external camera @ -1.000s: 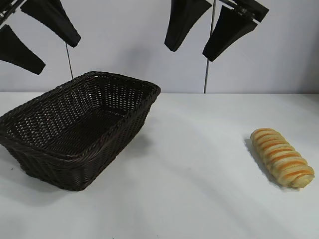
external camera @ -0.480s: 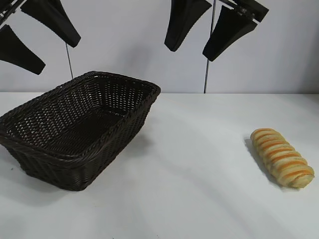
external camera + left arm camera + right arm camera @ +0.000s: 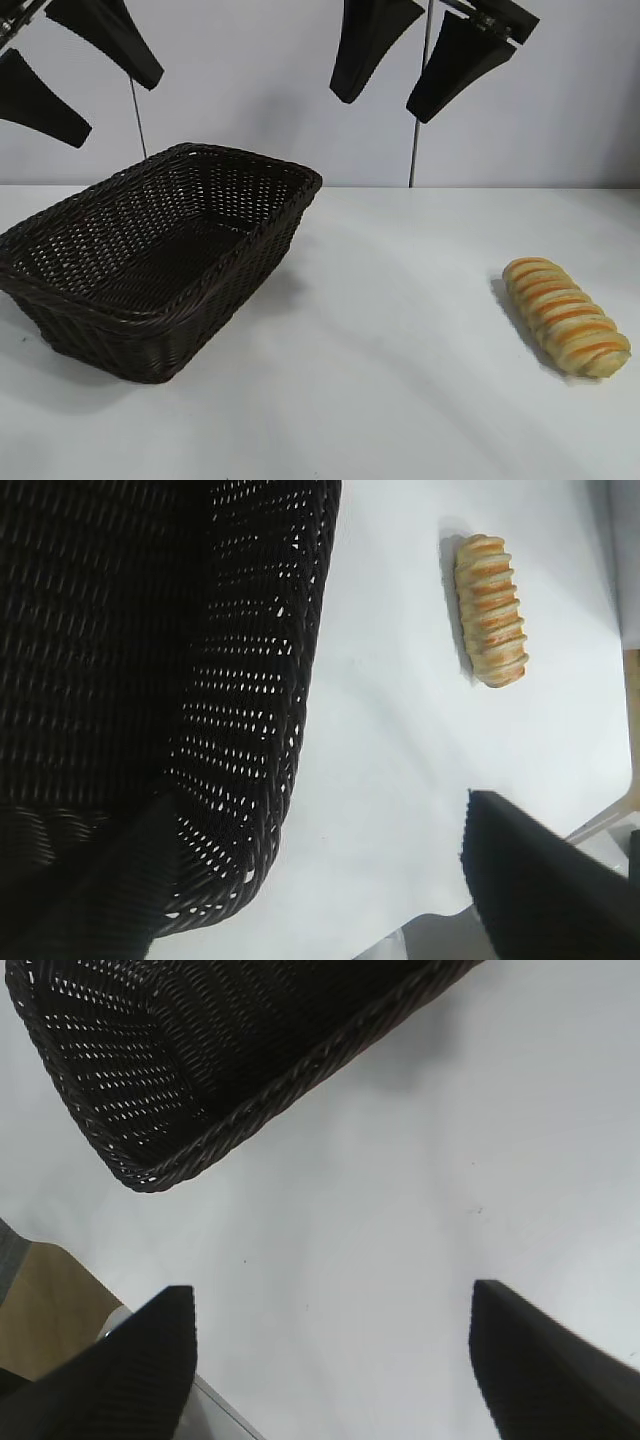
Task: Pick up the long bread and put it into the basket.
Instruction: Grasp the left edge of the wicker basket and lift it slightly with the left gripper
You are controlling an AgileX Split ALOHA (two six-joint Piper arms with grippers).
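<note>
The long bread (image 3: 566,316), golden-yellow with orange-brown ridges, lies on the white table at the right; it also shows in the left wrist view (image 3: 490,610). The dark brown wicker basket (image 3: 60,290) stands empty at the left and shows in the left wrist view (image 3: 300,680) and the right wrist view (image 3: 250,1090). My left gripper (image 3: 85,95) hangs open and empty high above the basket. My right gripper (image 3: 382,105) hangs open and empty high above the table's middle, left of the bread.
The white table (image 3: 400,380) spreads between basket and bread. Thin vertical seams show behind the table in the wall. The table's edge and a wooden floor patch (image 3: 50,1310) show in the right wrist view.
</note>
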